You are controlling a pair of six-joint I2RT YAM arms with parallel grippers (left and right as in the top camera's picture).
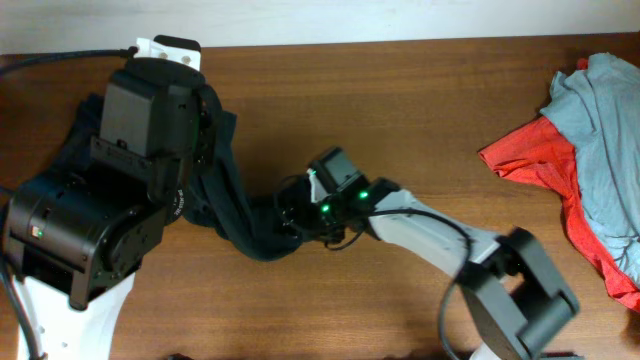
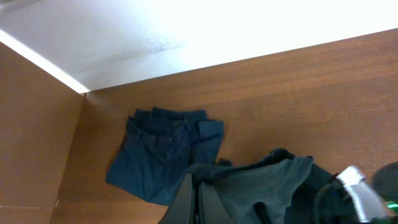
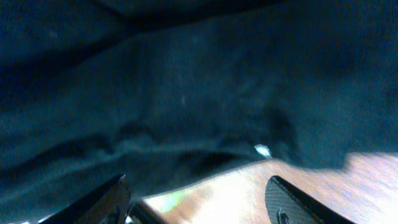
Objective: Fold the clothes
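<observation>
Left gripper (image 2: 198, 202) is clamped tight on the dark T-shirt (image 1: 232, 200), which hangs from it and trails down onto the tabletop (image 1: 400, 100) as far as my right gripper (image 3: 198, 186). That one's jaws stand wide apart and empty, with the fabric just ahead. A folded navy garment (image 2: 163, 158) lies beyond. At the far right I see a grey-blue garment (image 1: 605, 120) overlapping a red garment (image 1: 530, 160).

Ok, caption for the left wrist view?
Left gripper shut on a bunched dark garment, a folded navy garment lying on the wooden table behind it.
</observation>
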